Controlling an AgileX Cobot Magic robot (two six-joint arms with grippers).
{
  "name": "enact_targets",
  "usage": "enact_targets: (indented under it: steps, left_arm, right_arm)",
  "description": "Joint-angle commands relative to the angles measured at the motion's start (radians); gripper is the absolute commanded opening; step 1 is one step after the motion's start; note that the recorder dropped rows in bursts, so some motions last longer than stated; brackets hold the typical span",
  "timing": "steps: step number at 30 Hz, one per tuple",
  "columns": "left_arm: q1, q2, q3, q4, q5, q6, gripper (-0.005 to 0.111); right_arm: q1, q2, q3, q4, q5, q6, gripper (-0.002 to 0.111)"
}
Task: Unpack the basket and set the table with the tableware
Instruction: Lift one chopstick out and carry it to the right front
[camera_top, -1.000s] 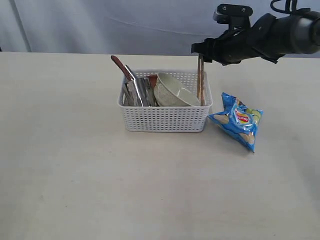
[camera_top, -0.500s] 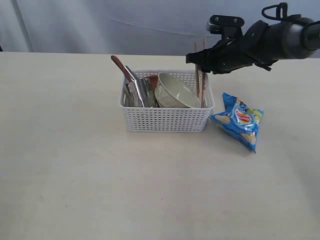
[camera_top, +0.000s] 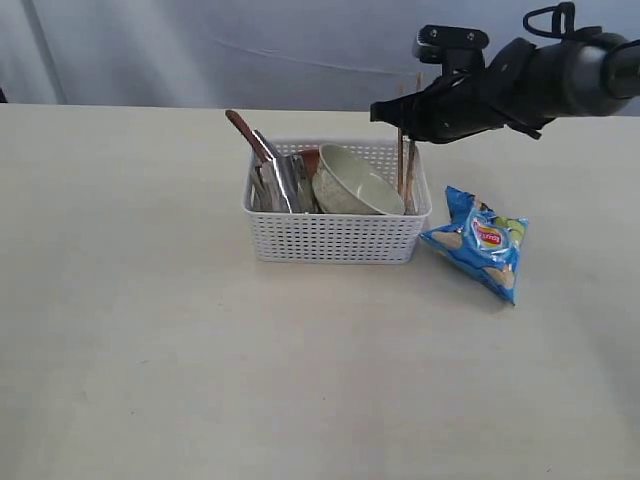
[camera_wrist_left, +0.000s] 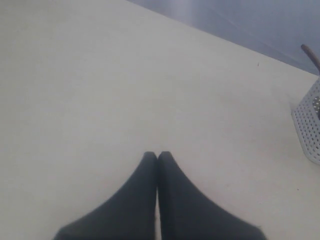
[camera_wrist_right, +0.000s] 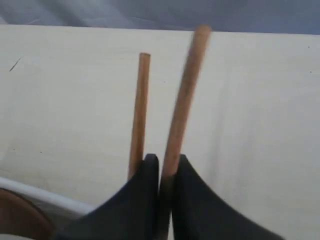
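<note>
Chopsticks (camera_top: 400, 165) upright in basket (camera_top: 335, 240), long axis near-vertical

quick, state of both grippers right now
Left gripper: closed, holding nothing.
Right gripper: closed on one chopstick; the other chopstick seems to pass outside the grip.

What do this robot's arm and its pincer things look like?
The right arm is a thick, rounded black tube with a black cable loop on top. The right gripper and left gripper each have two smooth black fingers tapering to points.
</note>
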Motion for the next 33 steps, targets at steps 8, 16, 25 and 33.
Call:
enact_targets:
  steps: [8, 16, 25, 33]
  left_arm:
    - [0.002, -0.002, 0.006, -0.003, -0.005, -0.002, 0.0]
    - [0.002, -0.002, 0.006, -0.003, -0.005, -0.002, 0.0]
    - [0.002, -0.002, 0.006, -0.003, -0.005, -0.002, 0.0]
    - [0.002, -0.002, 0.006, -0.003, -0.005, -0.002, 0.0]
  right_arm:
    - [-0.004, -0.067, -0.005, -0.008, -0.009, -0.002, 0.0]
    - [-0.004, -0.206, -0.005, -0.008, 0.01, -0.002, 0.0]
    - [-0.004, -0.452, -0.004, -0.012, 0.242, -0.002, 0.0]
    - [-0.004, -0.59, -0.004, -0.317, 0.514, 0.304, 0.0]
